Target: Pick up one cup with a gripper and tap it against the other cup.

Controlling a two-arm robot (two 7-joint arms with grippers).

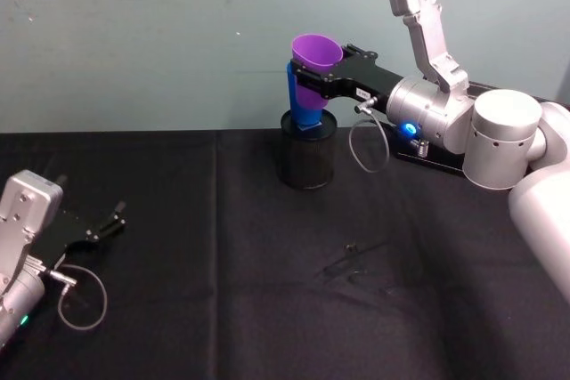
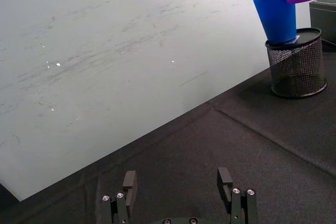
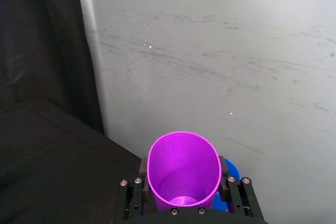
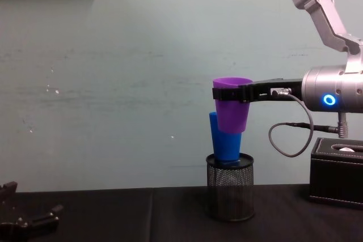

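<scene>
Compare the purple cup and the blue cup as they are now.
The purple cup is held in the air by the right end effector; the blue cup stands on the black mesh holder. The purple cup is upright and higher; the blue cup leans. Both are plain, tapered, mouth up. The left end effector is open above the table, left.

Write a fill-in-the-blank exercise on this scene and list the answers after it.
1. The right gripper holds the purple cup ____ than the blue cup.
2. The mesh holder supports the ____ cup.
3. The left gripper, parked low on the robot's left, has its jaws ____.

Missing words: higher; blue; open.
</scene>
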